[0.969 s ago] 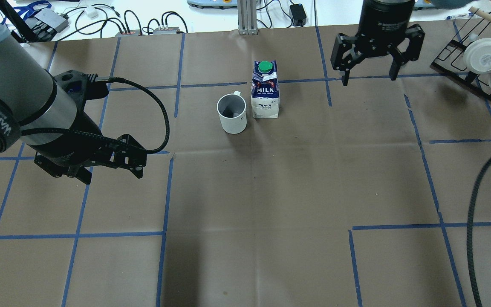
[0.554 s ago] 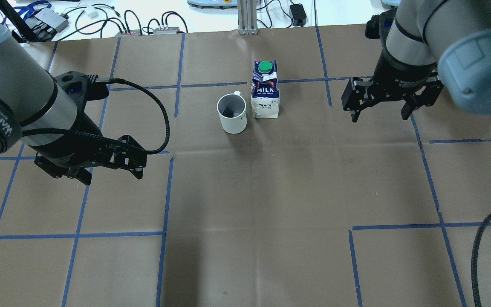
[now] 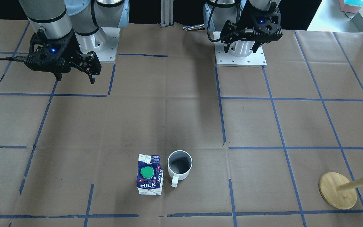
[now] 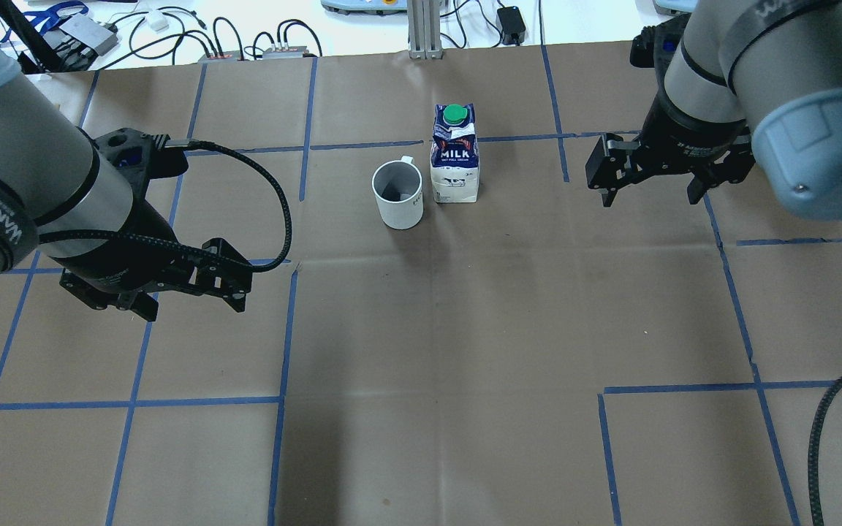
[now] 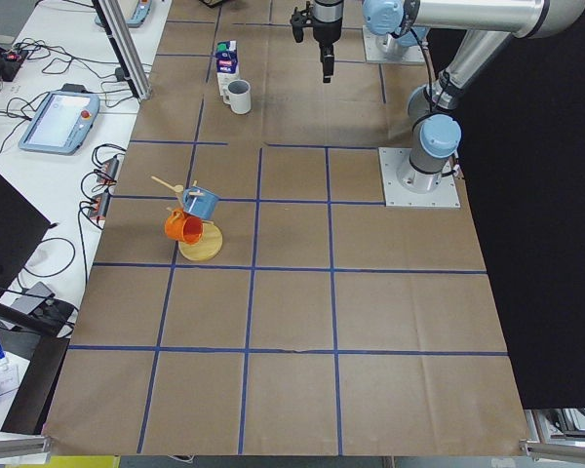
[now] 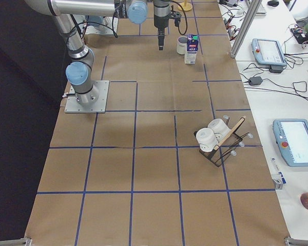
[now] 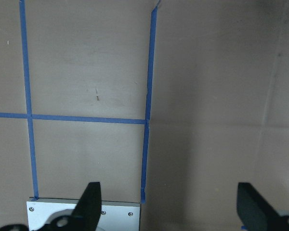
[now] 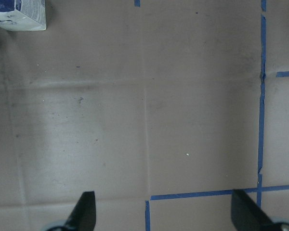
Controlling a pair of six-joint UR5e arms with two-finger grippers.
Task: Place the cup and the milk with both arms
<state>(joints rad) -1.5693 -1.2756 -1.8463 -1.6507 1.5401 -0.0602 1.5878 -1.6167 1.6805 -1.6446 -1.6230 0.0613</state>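
The white cup (image 4: 397,193) stands upright on the brown paper, with the blue-and-white milk (image 4: 454,157) carton close on its right. Both also show in the front view, cup (image 3: 180,165) and milk (image 3: 150,175). My left gripper (image 4: 194,307) is open and empty, hovering well to the left of the cup and nearer the robot. My right gripper (image 4: 649,199) is open and empty, to the right of the milk. The left wrist view shows open fingers (image 7: 89,202) over bare paper. The right wrist view shows a corner of the milk (image 8: 17,12) at top left.
A wooden mug tree (image 3: 337,190) with blue and orange mugs stands at the table's left end. A black rack with white cups (image 6: 215,141) sits at the right end. A black cable (image 4: 816,438) hangs at front right. Blue tape lines grid the paper.
My right gripper has moved back toward the robot and a little right, still open, with its arm now in view. My left gripper has shifted slightly. The cup and milk have not moved.
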